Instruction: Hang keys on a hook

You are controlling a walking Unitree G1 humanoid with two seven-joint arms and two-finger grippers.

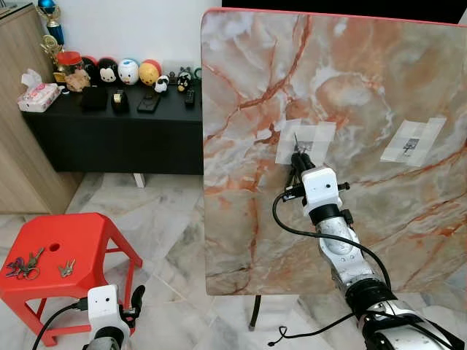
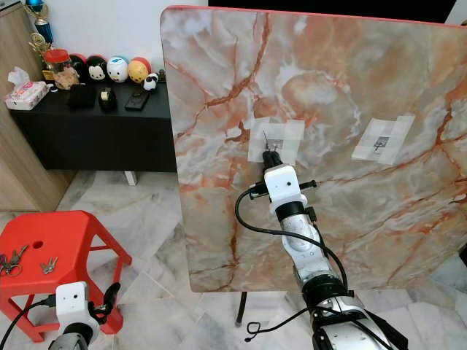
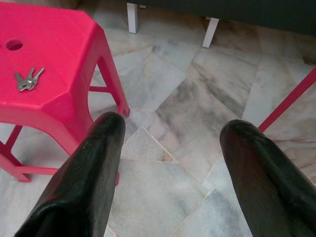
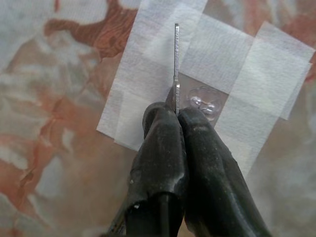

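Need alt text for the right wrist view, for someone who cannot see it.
The right gripper, its two black fingers pressed together, pinches a thin metal key edge-on against a clear hook taped with white tape to a marbled orange board.

A marble board (image 1: 350, 146) stands upright ahead on the right, with two tape patches (image 1: 306, 140) on its face, one left of the other (image 1: 414, 141). The right gripper (image 4: 176, 109) is up against the left patch, a thin key (image 4: 176, 59) pinched between its fingers beside a clear hook (image 4: 202, 101). Down on the left a stool (image 1: 66, 266) has two key bunches (image 1: 24, 264) on top. The left gripper (image 3: 168, 163) hangs just right of the stool. Behind, a sideboard (image 1: 109, 135) against the wall carries toys (image 1: 128, 71) and a tissue pack (image 1: 38, 96)
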